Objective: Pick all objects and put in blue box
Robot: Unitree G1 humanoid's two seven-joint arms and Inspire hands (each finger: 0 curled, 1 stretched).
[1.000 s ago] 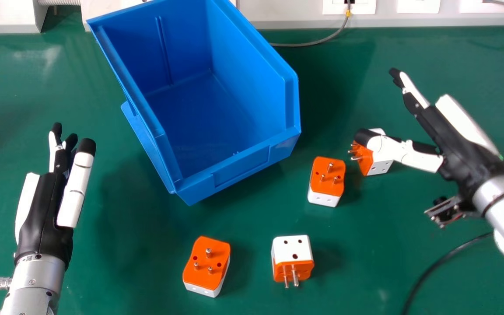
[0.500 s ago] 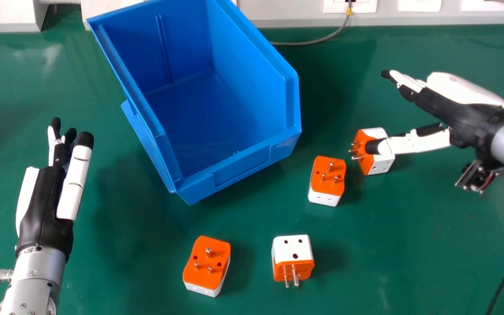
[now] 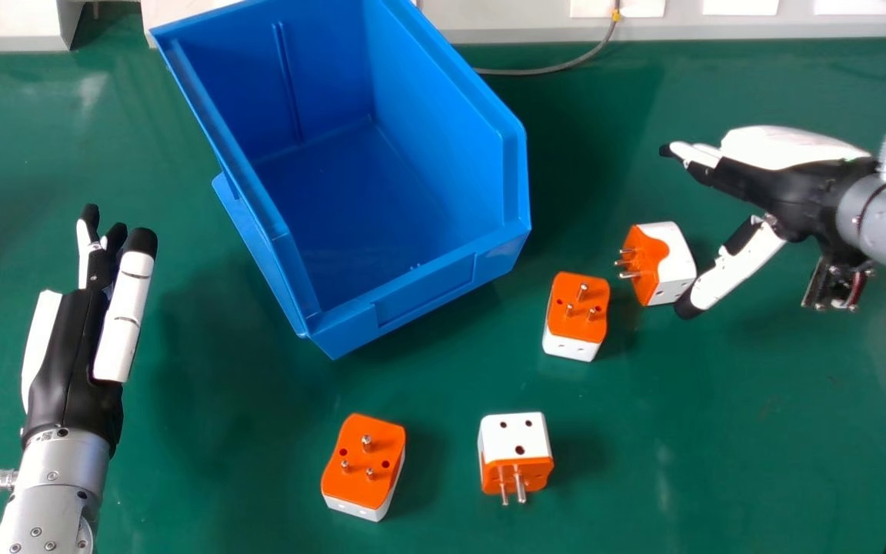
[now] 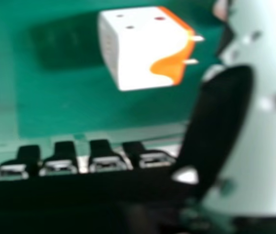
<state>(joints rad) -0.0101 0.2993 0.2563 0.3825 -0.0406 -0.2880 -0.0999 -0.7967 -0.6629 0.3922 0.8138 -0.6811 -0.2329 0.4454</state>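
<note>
The right hand (image 3: 804, 188), fingers (image 3: 701, 155) extended and empty, hovered beside the rightmost adapter (image 3: 666, 263), right of the blue box (image 3: 424, 294); a sound grip wanted thumb (image 3: 741, 265) and fingers straddling it, clear of the pins (image 3: 629, 275); the left hand (image 3: 72, 369) lay relaxed at the left.

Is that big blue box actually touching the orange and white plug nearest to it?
Apart. In the head view, a strip of green table shows between the blue box and the plug.
</note>
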